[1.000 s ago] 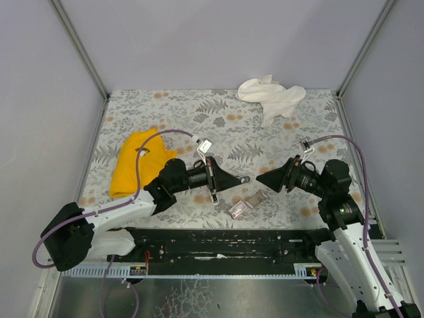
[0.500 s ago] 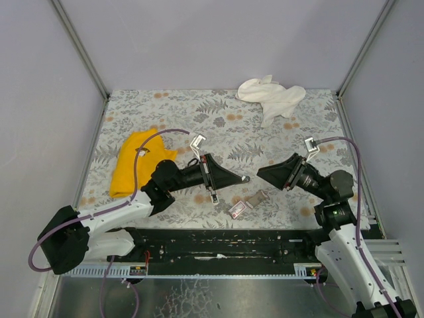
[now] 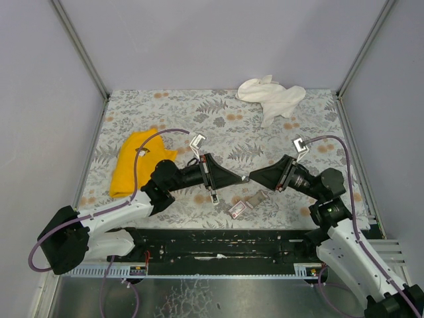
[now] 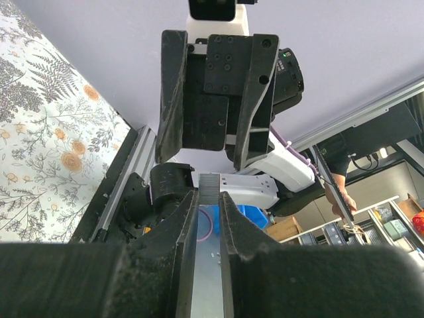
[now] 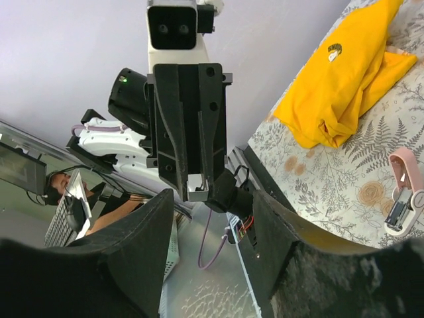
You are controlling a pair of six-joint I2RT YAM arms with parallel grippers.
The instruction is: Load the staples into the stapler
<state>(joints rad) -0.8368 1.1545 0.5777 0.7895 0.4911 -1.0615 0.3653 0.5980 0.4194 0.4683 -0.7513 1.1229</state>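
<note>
Closing your right gripper [image 3: 254, 177], jaws now apart, off-centre could buckle the staples [image 4: 209, 185]. Your left gripper [image 3: 241, 179] is clamped on that thin strip, which may slip.

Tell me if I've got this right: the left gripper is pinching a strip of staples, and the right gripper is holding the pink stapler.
Not quite. The left gripper is pinching a strip of staples, but the right gripper is open and empty; the pink stapler lies on the table, as the right wrist view shows.
</note>
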